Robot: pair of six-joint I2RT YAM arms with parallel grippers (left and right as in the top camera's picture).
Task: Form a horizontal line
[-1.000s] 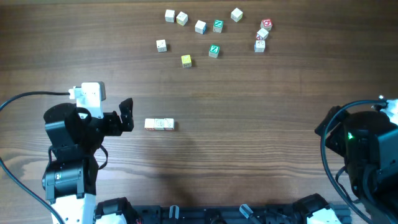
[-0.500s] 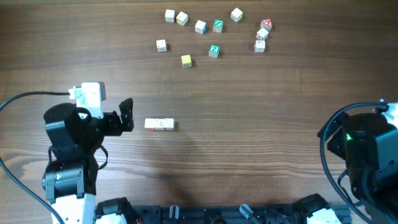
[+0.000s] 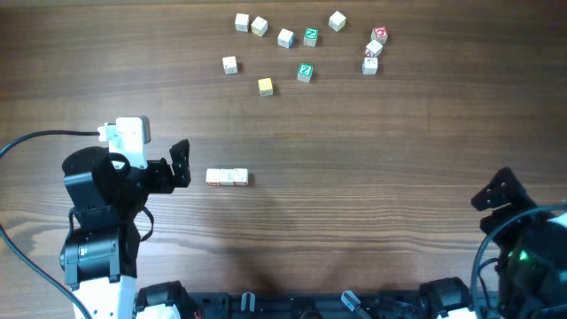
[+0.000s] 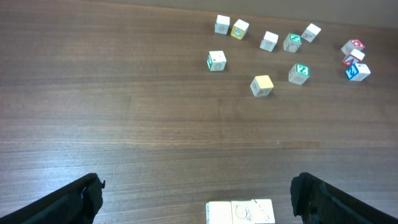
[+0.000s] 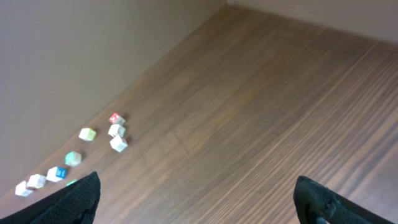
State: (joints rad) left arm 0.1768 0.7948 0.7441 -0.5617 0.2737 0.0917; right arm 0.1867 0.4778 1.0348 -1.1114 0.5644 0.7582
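Observation:
The horizontal line is a short row of three pale wooden cubes touching side by side on the table, left of centre. Its far edge shows at the bottom of the left wrist view. My left gripper is open and empty, just left of the row; its dark fingertips frame the row in the left wrist view. My right gripper is open and empty at the far right, near the front edge, far from the row.
Several loose cubes lie scattered at the back of the table, with green, yellow and red tops. They also show in the left wrist view and in the right wrist view.
My right arm has drawn back toward the front right corner and its gripper now points out over the table. The left arm and the row of cubes have not moved.

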